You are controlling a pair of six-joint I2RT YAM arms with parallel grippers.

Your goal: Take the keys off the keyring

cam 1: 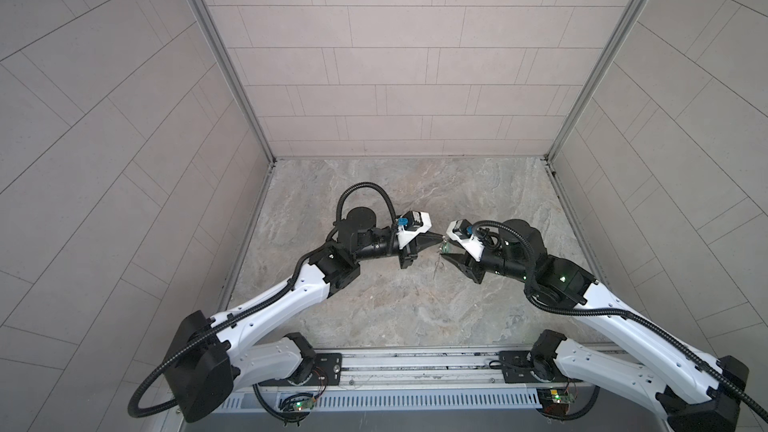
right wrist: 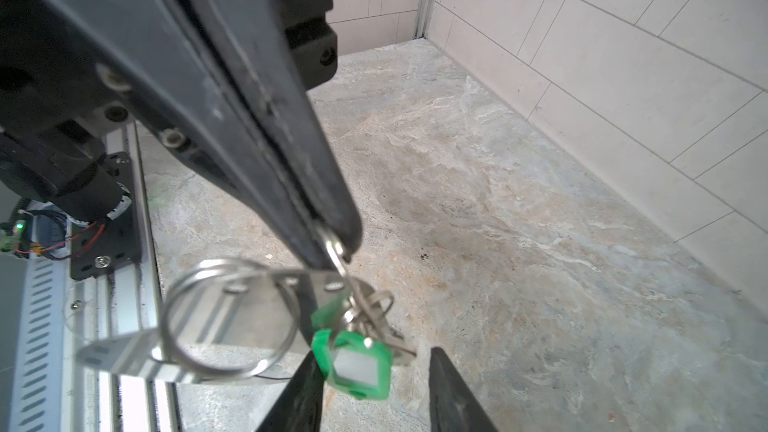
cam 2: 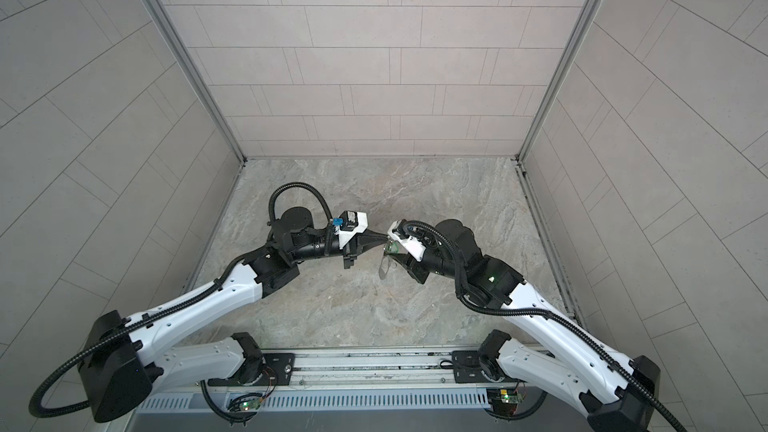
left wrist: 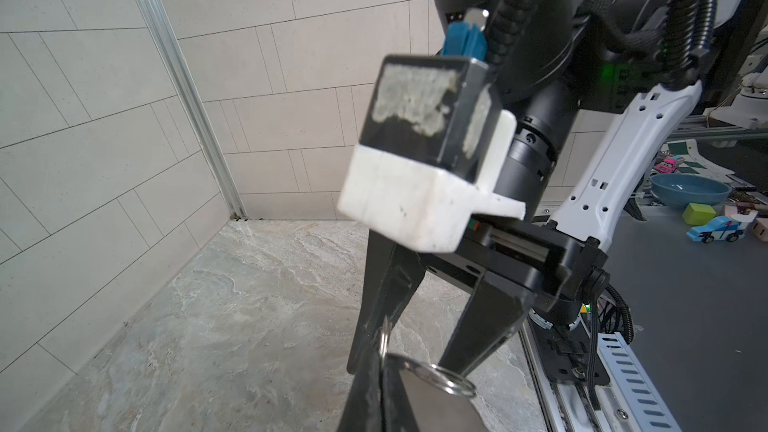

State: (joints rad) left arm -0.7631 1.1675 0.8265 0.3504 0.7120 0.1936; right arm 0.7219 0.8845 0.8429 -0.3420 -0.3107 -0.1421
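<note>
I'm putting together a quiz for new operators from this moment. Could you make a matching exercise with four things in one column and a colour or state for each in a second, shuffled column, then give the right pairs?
Column 1
1. left gripper
2. right gripper
3. key tag
4. keyring plate

Column 2
A. flat grey metal
B. jaws apart, one on each side of the tag
C. bright green with a pale window
D. shut on a small wire loop

Pairs: 1-D, 2-B, 3-C, 4-A
</note>
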